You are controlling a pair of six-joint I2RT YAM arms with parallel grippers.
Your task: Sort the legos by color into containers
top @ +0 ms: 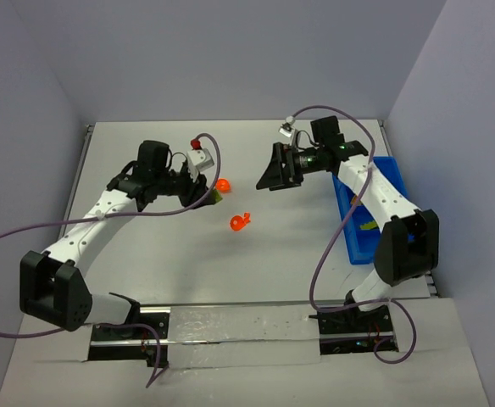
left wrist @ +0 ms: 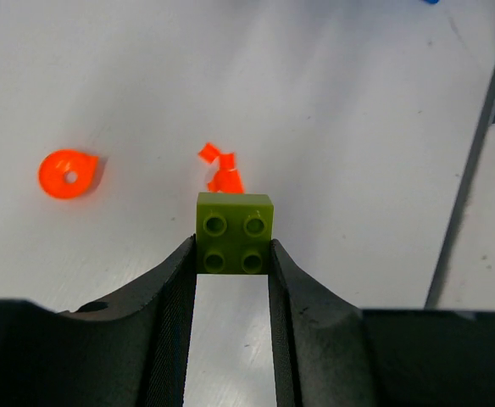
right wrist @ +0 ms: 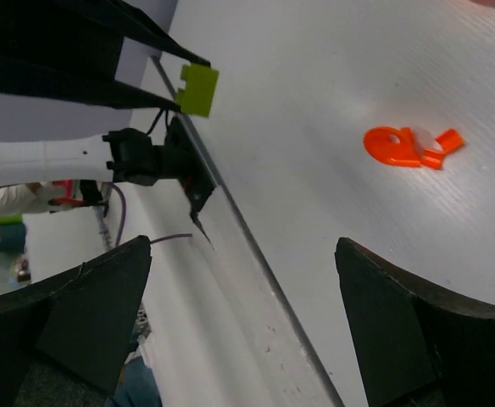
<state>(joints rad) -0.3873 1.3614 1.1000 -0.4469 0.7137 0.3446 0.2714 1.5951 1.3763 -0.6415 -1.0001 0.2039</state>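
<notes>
My left gripper [top: 208, 195] is shut on a lime-green studded brick [left wrist: 235, 231] and holds it above the table; the brick also shows in the right wrist view [right wrist: 198, 90]. A rounded orange piece [top: 223, 185] lies just beyond it, and also shows in the left wrist view [left wrist: 68, 173]. A second orange piece [top: 240, 222] lies mid-table and shows in both wrist views [left wrist: 222, 168] [right wrist: 404, 147]. My right gripper [top: 273, 174] is open and empty, raised left of the blue tray [top: 355, 242]. A yellow piece [top: 368, 225] lies in the tray.
The right arm crosses over the tray and hides much of it. The table's back and side walls stand well away from both grippers. Purple cables loop from both arms over the near part of the table.
</notes>
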